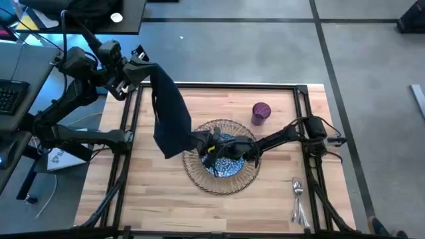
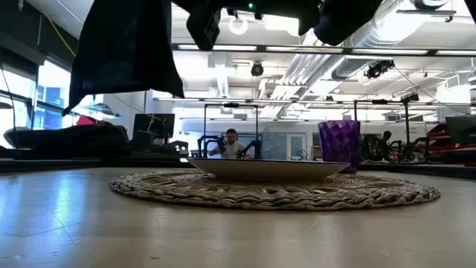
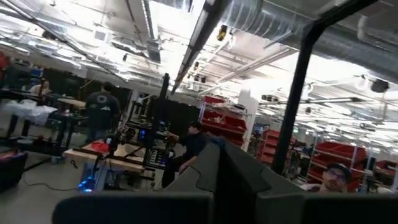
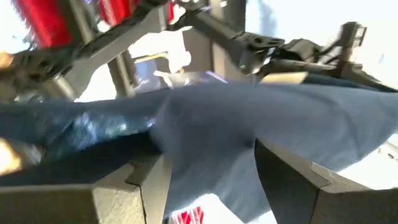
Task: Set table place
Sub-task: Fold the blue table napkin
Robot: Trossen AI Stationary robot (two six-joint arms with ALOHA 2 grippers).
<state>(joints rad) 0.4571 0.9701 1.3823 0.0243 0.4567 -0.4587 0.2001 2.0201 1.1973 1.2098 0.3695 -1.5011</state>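
The dark navy cloth napkin point(image 1: 170, 118) hangs stretched in the air between the two arms, above the left part of the light butcher-block wooden tabletop point(image 1: 166, 199). The left tool point(image 1: 141, 72) holds its upper corner up near the far left corner of the tabletop, fingers closed on the cloth. The right tool point(image 1: 207, 145) reaches in low from the right side and is open around the cloth's lower end just over the left edge of the plate; in its wrist view the blue cloth point(image 4: 249, 124) fills the space between its dark fingers point(image 4: 311, 186), loose there.

Below them the round woven wicker mat point(image 1: 199, 174) lies near the middle of the tabletop, with the blue-white speckled plate point(image 1: 229, 166) on it. The small purple cup point(image 1: 261, 111) stands upright beyond the mat, a little to its right, apart from it. The silver cutlery point(image 1: 298, 199) lies near the front right corner, well away from the mat.

Seen level across the tabletop, the napkin point(image 2: 126, 52) dangles at upper left, clear of the mat point(image 2: 275, 192).
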